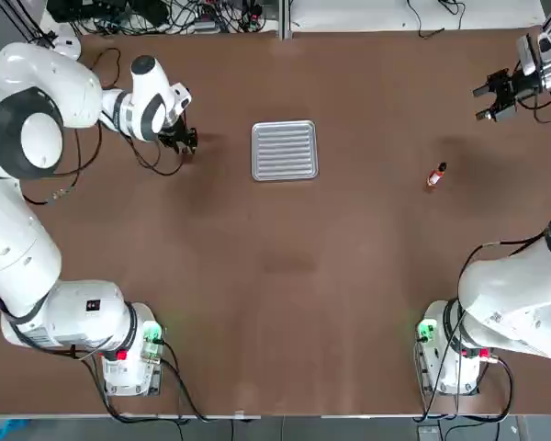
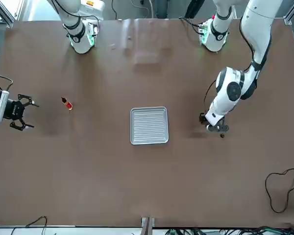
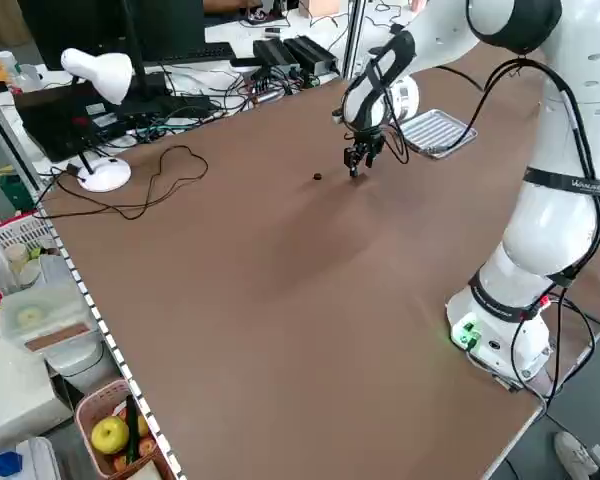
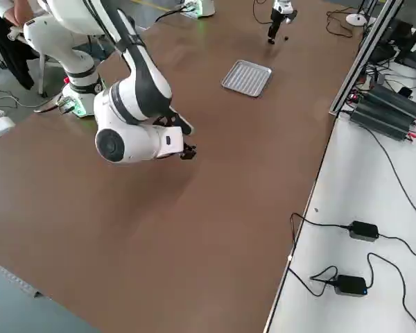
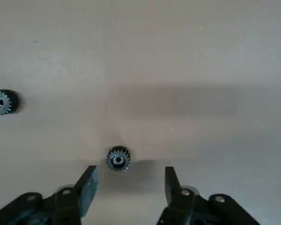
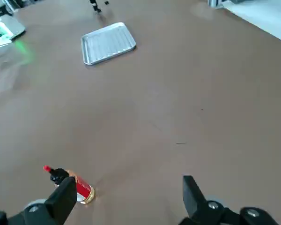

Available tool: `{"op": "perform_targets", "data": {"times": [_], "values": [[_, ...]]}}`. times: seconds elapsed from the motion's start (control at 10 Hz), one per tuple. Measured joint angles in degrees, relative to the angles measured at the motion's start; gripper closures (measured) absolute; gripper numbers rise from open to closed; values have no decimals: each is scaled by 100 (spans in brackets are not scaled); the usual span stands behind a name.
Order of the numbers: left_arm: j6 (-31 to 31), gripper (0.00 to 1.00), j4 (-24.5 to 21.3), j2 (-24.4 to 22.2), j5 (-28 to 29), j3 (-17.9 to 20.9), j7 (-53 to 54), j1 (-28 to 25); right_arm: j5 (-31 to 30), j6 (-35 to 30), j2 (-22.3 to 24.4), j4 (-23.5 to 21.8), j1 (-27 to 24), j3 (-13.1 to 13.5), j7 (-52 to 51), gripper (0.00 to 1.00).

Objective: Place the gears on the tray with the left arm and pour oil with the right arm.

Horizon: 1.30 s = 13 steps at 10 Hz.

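Left of the tray (image 1: 285, 150), w/ bare table between, we've got the left gripper (image 5: 130, 182) low over one gear (image 5: 118, 158), fingers spread, nothing pinched. Second gear (image 5: 2, 101) lies farther from the tray. Oil bottle (image 1: 436, 174) lies right of the tray, well apart. Right gripper (image 1: 494, 96) is beyond it near the table edge, fingers released.

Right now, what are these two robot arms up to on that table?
The left gripper hangs low over the table with its fingers open, just short of one small gear. A second gear lies off to one side. The tray in the middle holds nothing yet. The oil bottle lies on the table untouched, and the right gripper hovers open beyond it, holding nothing.
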State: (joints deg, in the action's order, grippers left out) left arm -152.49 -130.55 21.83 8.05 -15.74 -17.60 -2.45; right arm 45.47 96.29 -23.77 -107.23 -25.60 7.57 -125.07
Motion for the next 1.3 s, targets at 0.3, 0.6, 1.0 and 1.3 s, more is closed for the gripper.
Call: {"op": "perform_targets", "data": {"times": [0.3,0.6,1.0,1.3], "values": [[0,39,38,83,283,26,-103,-1,165,-241,-491,-32,-169,-3,-1516,0],[-1,43,92,228,459,83,-168,-8,175,-449,-829,-41,-204,-5,-2466,0],[-1,77,154,247,483,124,-168,-48,175,-620,-1330,-250,-355,-4,-3045,0],[-7,76,257,247,484,118,-305,-46,173,-620,-1486,-589,-389,-11,-3157,0]]}}
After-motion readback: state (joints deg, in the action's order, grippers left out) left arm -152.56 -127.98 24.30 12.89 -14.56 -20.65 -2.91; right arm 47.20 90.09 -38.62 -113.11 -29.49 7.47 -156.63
